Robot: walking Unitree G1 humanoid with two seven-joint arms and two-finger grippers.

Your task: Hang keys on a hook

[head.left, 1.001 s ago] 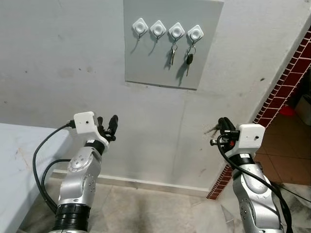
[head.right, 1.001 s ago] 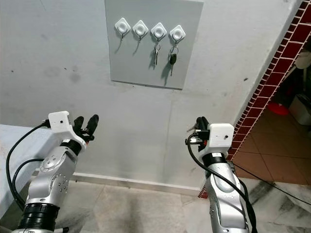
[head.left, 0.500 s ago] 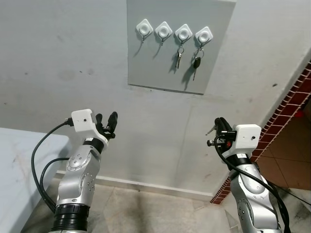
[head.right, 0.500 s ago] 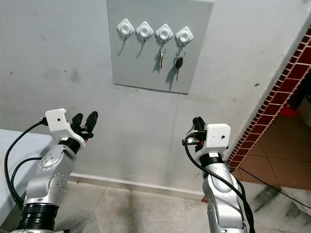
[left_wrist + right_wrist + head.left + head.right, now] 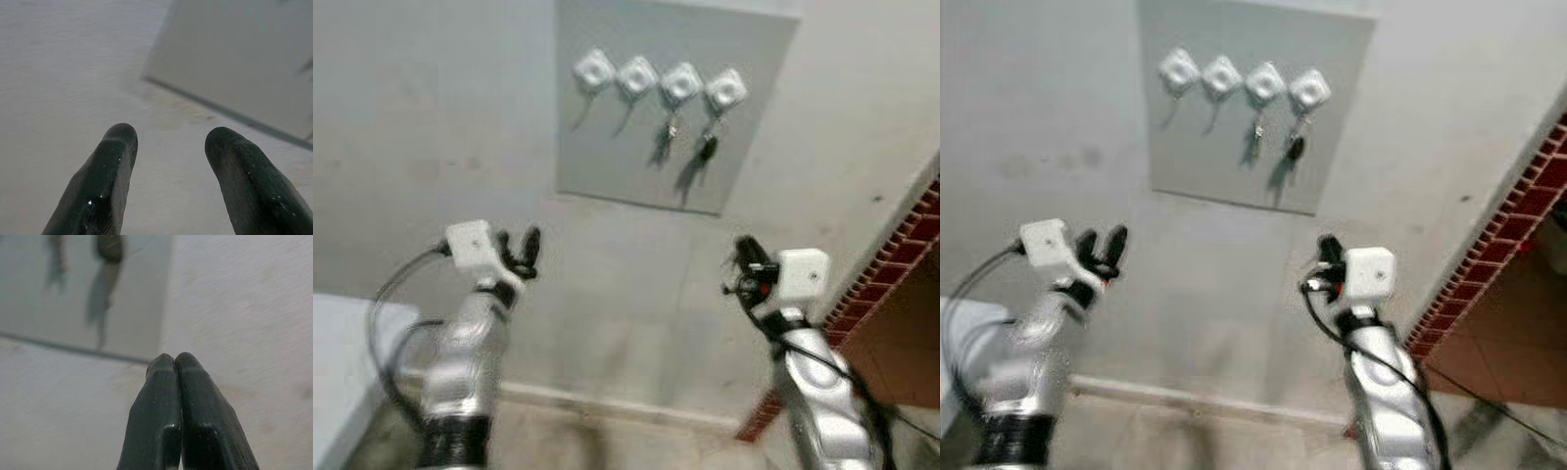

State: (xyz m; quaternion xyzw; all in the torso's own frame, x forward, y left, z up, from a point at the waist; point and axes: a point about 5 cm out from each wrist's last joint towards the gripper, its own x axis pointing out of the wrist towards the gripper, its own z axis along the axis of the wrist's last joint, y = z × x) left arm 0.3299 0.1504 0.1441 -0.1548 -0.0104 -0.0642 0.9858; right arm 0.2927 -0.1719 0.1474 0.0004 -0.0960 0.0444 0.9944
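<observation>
Four hooks [image 5: 659, 82]; two hold keys [image 5: 707, 149]. Left gripper [image 5: 168, 147] is wide apart, right gripper [image 5: 175, 363] pinched tight. Lift slowly toward a bare hook.

My two arms are silver metal, jointed, with small dark screws along the casing. Each wrist carries a white boxy camera housing. Black cables loop from both housings down along the arms. Each pincer, the left pincer [image 5: 523, 250] and right pincer [image 5: 745, 253], has two long black textured fingers [image 5: 105, 181].
</observation>
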